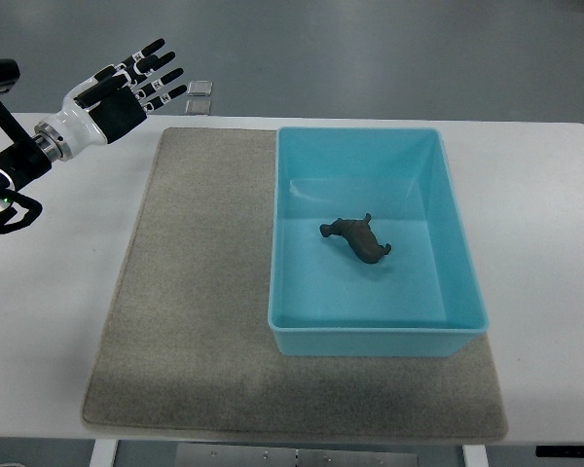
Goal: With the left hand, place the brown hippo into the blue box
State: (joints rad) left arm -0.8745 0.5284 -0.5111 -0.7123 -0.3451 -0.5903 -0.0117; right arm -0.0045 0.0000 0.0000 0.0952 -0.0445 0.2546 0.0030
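A small brown hippo [358, 238] lies on its side on the floor of the blue box [292, 331], near the box's middle. The box stands on the right part of a grey mat [195, 292]. My left hand [136, 83] hangs at the upper left, above the table's far left corner and well away from the box. Its black and white fingers [154, 68] are spread and hold nothing. No right arm shows.
The white table [545, 243] carries the mat and the box. Its far edge runs along the top, with grey floor beyond. A small pale object [200, 95] lies on the floor just behind the far edge, near my left hand.
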